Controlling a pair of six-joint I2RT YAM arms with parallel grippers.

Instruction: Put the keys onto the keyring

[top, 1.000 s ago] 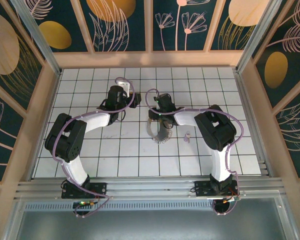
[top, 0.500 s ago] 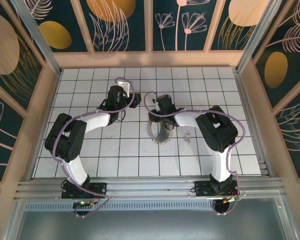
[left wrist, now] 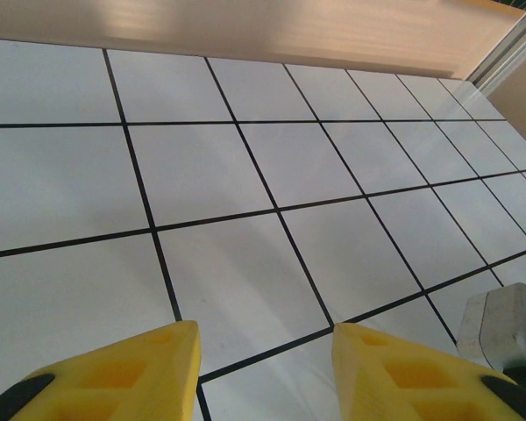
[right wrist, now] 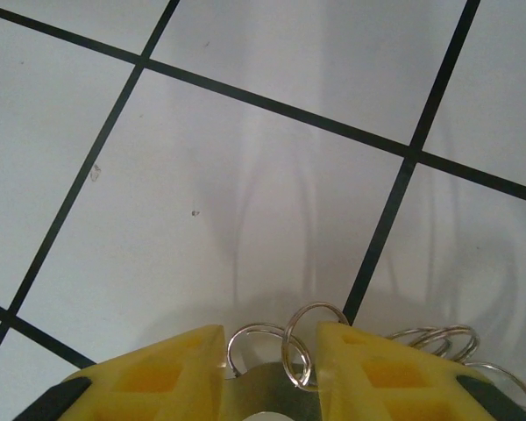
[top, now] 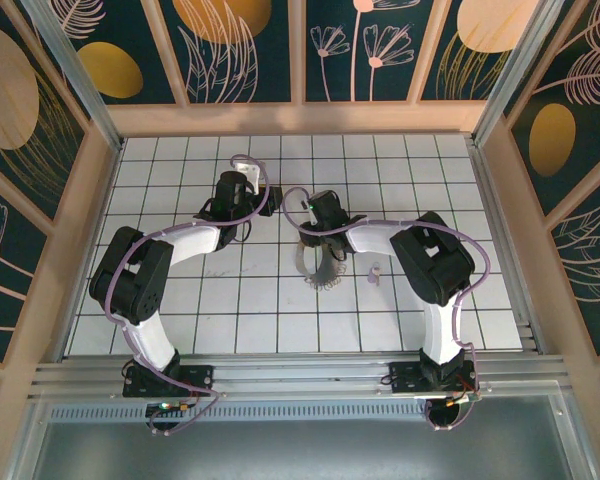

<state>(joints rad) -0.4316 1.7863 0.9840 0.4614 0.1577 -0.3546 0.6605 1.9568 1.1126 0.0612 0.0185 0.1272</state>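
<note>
The keyring (top: pixel 302 262) is a thin pale grey hoop on the white tiles mid-table, with a cluster of small silver rings (top: pixel 327 281) at its near end. My right gripper (top: pixel 315 238) is at the hoop's far end. In the right wrist view its yellow fingers (right wrist: pixel 368 373) are part open around a grey metal part of the keyring (right wrist: pixel 267 395), and two small silver rings (right wrist: pixel 302 346) stand between them. The key (top: pixel 374 272), tiny and pale lilac, lies alone on a tile to the right of the hoop. My left gripper (left wrist: pixel 265 338) hovers open over bare tiles, also seen from above (top: pixel 264 204).
Wooden walls (top: pixel 300 118) and aluminium rails (top: pixel 500 200) fence the tiled floor. More silver rings (right wrist: pixel 438 338) lie just right of my right fingers. A grey metal block (left wrist: pixel 501 323) shows at the lower right of the left wrist view.
My right gripper has turned slightly at the hoop's far end. The left arm and the key have not moved.
</note>
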